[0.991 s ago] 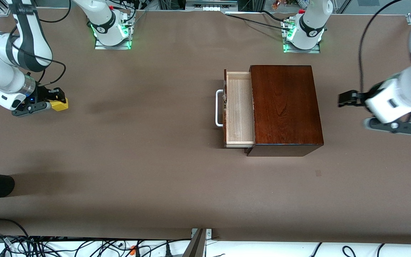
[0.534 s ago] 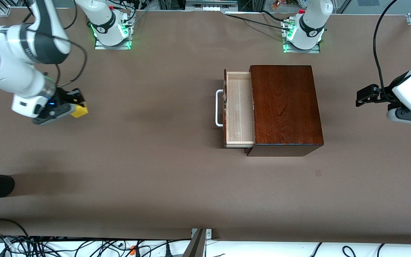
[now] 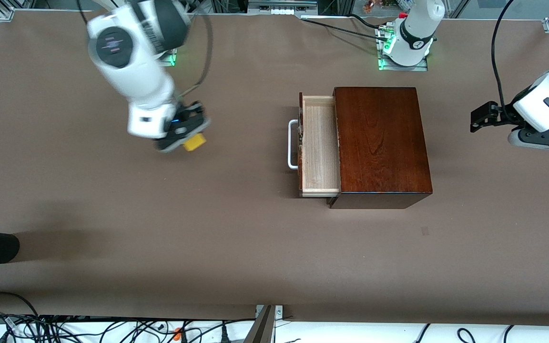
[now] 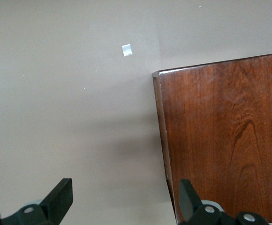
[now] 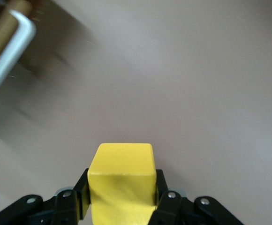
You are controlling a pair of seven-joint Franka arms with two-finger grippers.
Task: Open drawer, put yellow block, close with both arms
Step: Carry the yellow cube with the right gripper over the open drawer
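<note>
brown table (image 3: 160, 228) | drawer (image 3: 320, 145) open | right gripper (image 3: 188, 136) clamps yellow block (image 5: 122, 180), over table | left gripper (image 4: 126, 206) spread beside box (image 4: 225, 136); only right wrist view shows grip

Glossy dark wood box (image 3: 381, 143), pale raw-wood drawer (image 3: 321, 145) w/ smooth white handle (image 3: 292, 144), matt brown table (image 3: 160, 228)

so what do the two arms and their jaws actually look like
Both arms are white with dark grey joints and white wrists. Green lights glow at the bases, and a black cable loops along each arm. The right gripper and left gripper are black, their finger mounts fixed with small silver screws.
</note>
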